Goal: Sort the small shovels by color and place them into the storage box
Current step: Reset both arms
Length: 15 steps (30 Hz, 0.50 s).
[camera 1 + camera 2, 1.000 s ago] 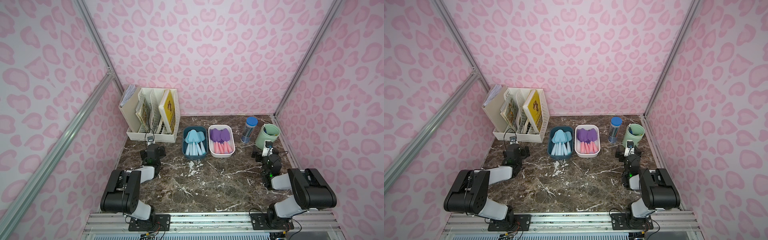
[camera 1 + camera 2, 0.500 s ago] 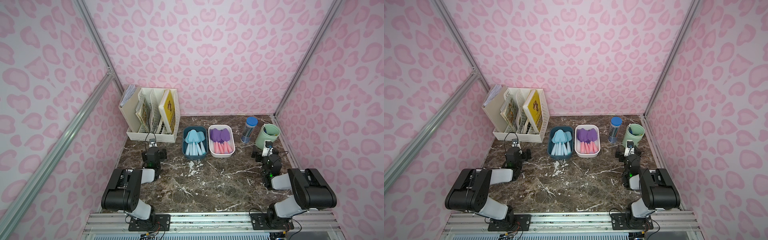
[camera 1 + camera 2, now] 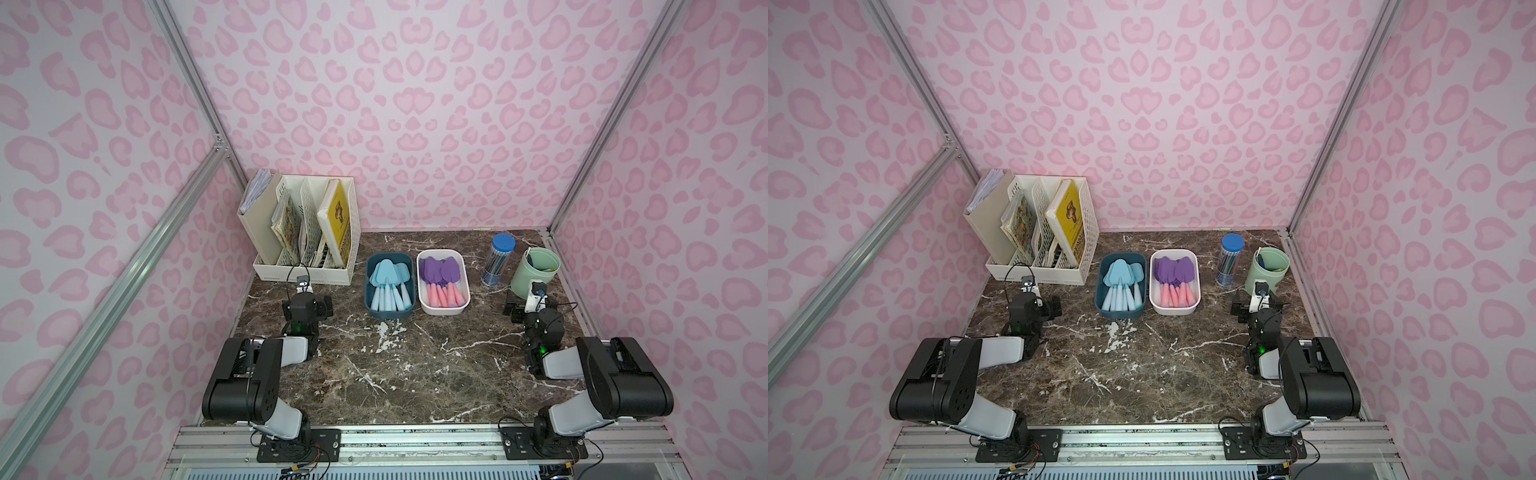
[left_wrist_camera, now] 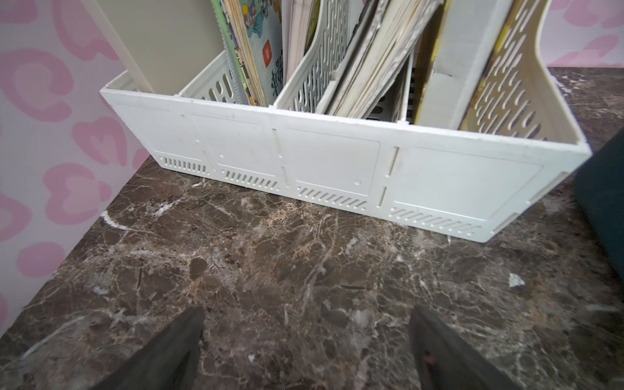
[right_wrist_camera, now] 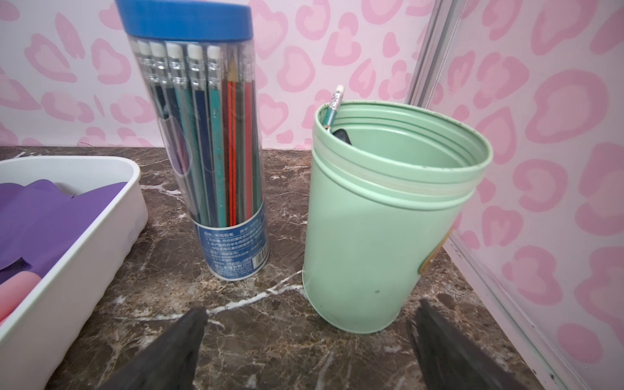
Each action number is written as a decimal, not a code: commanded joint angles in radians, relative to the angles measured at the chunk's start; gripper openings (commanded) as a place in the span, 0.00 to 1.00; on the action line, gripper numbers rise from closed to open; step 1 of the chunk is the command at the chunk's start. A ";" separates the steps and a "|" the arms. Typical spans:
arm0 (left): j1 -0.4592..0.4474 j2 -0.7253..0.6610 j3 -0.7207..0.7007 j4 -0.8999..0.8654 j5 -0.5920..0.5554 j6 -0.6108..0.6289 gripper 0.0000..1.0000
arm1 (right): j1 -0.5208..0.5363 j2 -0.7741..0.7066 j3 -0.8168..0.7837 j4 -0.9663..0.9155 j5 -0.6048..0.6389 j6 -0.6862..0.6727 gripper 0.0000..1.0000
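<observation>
A: Shovels first. We see the light blue shovels (image 3: 388,278) piled in the dark blue box (image 3: 390,315). The purple-and-pink shovels (image 3: 440,272) lie in the white box (image 3: 444,309) just to its right. Both boxes sit at the far middle of the marble table (image 3: 415,365). Blades lie far, handles near.

B: Count?

A: We cannot give one; they overlap in both top views. We cannot tell whether the boxes touch either.

B: Claws?

A: The left gripper (image 4: 305,314) stands released, with nothing between its jaws. It is low over bare table near the white file rack (image 4: 331,162). Only the jaw ends show; the frame cuts off the rest.

B: The right gripper (image 5: 312,309) is likewise spread wide and empty. It faces the pencil tube (image 5: 216,169) and the green cup (image 5: 381,243). In both top views the wrists hide the jaws.

A: Cup contents?

B: Mostly hidden. We make out one pencil (image 5: 334,104) at the rim and a dark shape (image 5: 341,135). The right wrist view cuts off the white box. In the left wrist view the dark blue box shows only as a dark sliver.
</observation>
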 commanded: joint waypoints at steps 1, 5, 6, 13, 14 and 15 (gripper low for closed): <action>0.002 -0.004 0.006 0.002 0.009 0.003 0.99 | -0.004 -0.002 0.007 0.011 -0.009 0.004 0.99; 0.002 -0.003 0.007 0.002 0.010 0.003 0.99 | -0.006 -0.004 0.005 0.012 -0.013 0.006 0.99; 0.002 -0.004 0.007 0.001 0.010 0.003 0.99 | -0.006 -0.003 0.006 0.013 -0.014 0.005 0.99; 0.005 -0.003 0.007 -0.001 0.017 0.002 0.99 | -0.006 -0.003 0.005 0.013 -0.015 0.006 0.99; 0.005 -0.003 0.008 -0.001 0.018 0.002 0.99 | -0.006 -0.003 0.005 0.012 -0.015 0.006 0.99; 0.005 -0.004 0.008 -0.002 0.018 0.001 0.99 | -0.005 -0.003 0.005 0.014 -0.013 0.005 0.99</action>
